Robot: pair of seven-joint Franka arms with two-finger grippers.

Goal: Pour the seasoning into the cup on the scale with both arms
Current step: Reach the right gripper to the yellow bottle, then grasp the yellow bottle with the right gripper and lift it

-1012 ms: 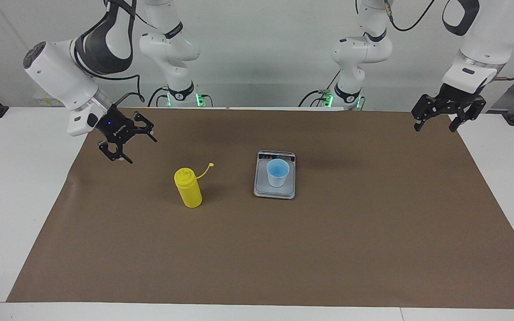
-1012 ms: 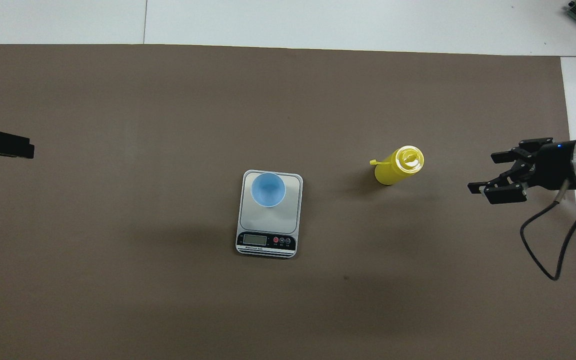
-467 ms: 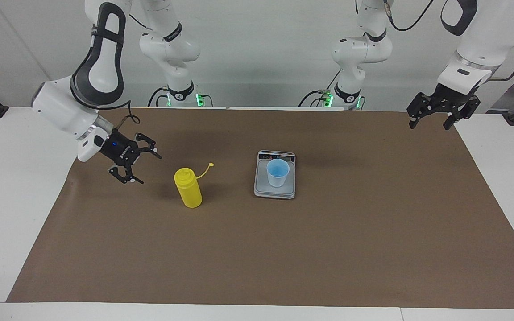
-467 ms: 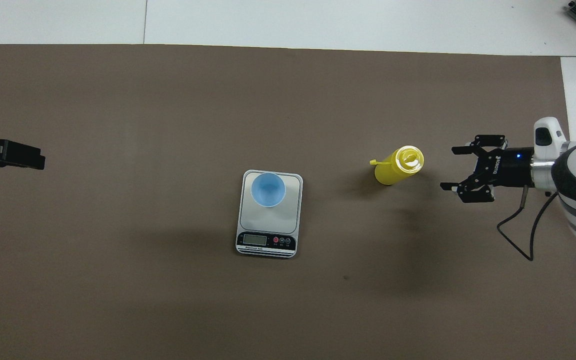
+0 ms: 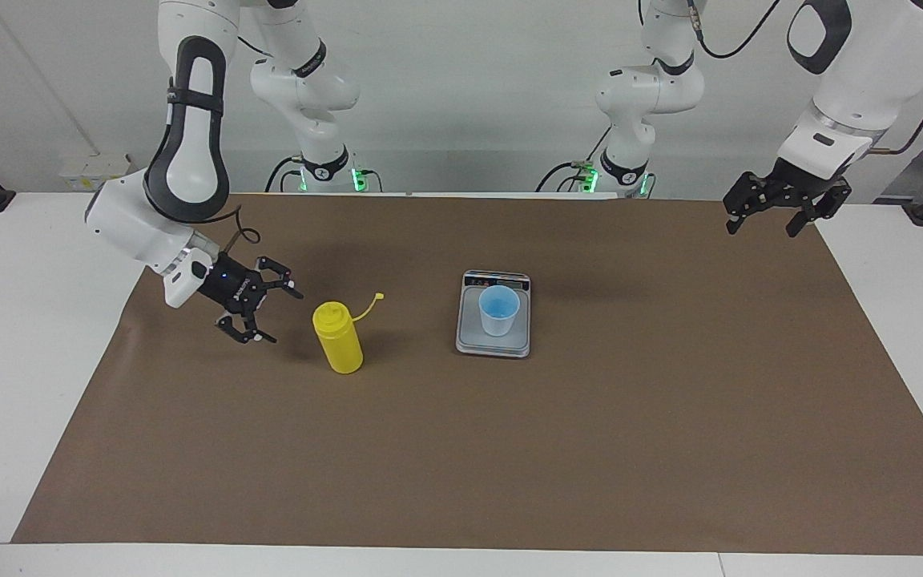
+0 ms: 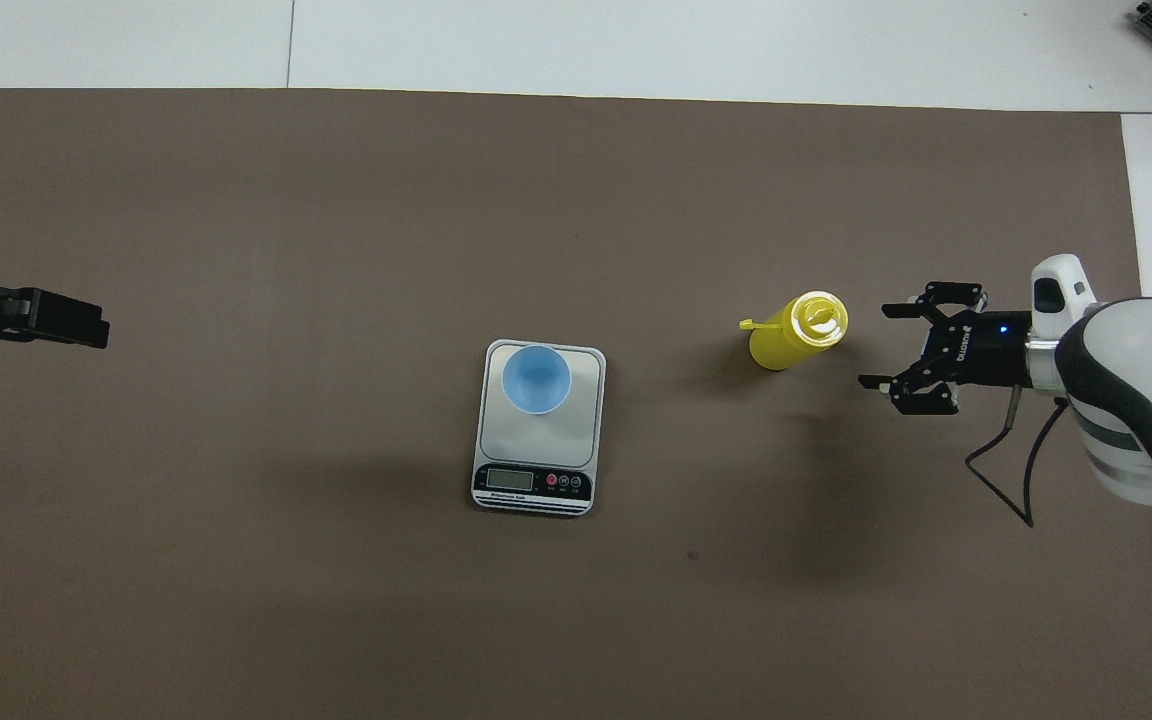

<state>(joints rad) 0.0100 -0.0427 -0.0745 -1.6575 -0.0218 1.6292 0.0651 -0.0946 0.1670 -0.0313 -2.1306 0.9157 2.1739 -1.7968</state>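
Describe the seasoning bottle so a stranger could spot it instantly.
On the brown mat, find the silver scale holding a blue cup. The bottle stands upright beside it, toward the right arm's end. It is the only yellow thing, with a thin cap strap trailing from its top.

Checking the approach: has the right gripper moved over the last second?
Yes. The right gripper, open, has come down and closer to the yellow bottle, not touching it.

Right gripper (image 5: pixel 271 312) spread wide beside upright seasoning (image 5: pixel 338 337), not touching
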